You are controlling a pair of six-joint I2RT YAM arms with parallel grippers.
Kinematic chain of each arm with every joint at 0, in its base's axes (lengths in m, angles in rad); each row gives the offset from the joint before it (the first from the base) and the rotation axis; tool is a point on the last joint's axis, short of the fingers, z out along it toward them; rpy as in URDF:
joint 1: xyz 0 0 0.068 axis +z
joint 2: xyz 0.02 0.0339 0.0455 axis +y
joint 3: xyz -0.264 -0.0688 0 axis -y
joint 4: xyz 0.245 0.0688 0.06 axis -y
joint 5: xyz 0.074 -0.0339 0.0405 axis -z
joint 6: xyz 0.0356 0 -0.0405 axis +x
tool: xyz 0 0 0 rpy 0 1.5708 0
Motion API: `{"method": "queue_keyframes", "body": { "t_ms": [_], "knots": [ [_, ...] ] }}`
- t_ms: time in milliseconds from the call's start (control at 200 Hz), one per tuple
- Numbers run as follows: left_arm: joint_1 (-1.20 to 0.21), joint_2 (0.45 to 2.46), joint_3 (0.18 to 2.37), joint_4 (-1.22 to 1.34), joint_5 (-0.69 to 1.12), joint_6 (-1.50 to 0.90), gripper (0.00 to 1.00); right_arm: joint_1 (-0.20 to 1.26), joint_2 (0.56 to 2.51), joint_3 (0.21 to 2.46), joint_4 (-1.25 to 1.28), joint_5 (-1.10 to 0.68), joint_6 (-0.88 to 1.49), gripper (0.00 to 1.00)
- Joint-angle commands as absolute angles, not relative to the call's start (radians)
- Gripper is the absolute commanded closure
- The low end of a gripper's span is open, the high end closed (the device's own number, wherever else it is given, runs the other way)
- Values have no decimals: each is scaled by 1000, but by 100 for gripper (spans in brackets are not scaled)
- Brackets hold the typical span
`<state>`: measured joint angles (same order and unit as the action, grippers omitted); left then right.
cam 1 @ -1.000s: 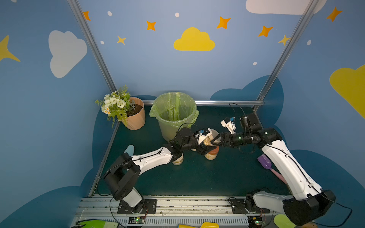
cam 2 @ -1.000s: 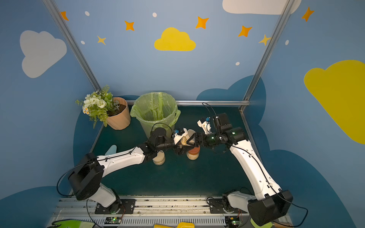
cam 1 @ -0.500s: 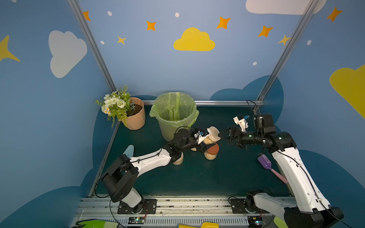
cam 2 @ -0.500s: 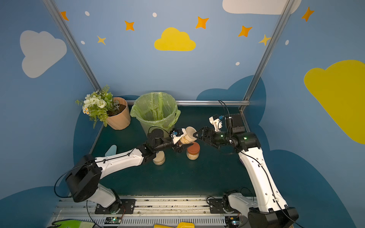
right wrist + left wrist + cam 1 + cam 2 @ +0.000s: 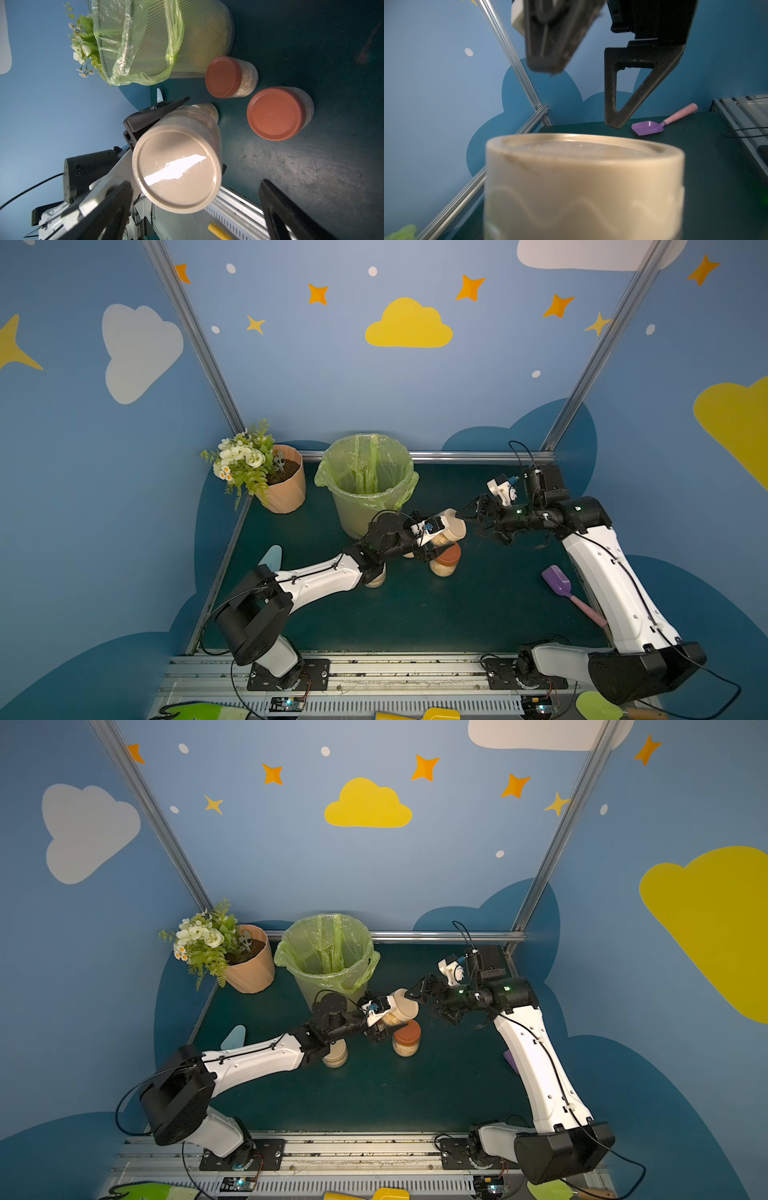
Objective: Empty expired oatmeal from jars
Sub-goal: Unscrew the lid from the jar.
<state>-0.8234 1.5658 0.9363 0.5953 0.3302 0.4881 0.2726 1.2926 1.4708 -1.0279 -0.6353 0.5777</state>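
Clamping beige-lidded glass jar [image 5: 180, 158]: left jaws | right jaws wide | oatmeal [image 5: 248, 76] seemingly flaky

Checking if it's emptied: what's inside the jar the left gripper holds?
Pale oatmeal shows through the glass jar; the beige lid is on. The left gripper hides the fill level.

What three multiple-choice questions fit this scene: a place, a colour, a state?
1. Where does the purple scoop lie? A in the bin; B on the table; C in the flower pot.
2. What colour is the lid of the jar held by the left gripper? A rust-orange; B green; C beige.
3. How is the right gripper? A open, facing that lid; B shut on that lid; C shut on the scoop.
Answers: B, it rests on the dark table; C, both wrist views show beige; A, its fingers stand wide apart.
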Motion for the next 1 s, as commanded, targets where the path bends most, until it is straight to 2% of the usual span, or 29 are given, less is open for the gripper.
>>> {"method": "queue_keyframes", "body": {
  "t_ms": [0, 696, 846, 996],
  "knots": [
    [-828, 1566, 968, 667, 328, 512, 74, 292, 1309, 1531, -1078, -607, 548, 5],
    [-833, 1560, 964, 651, 335, 525, 75, 413, 1397, 1586, -1128, -526, 490, 6],
    [-833, 1562, 963, 649, 342, 517, 75, 426, 1403, 1586, -1137, -512, 465, 9],
    [-833, 1553, 957, 649, 359, 493, 76, 434, 1408, 1585, -1150, -470, 416, 18]
  ]
}}
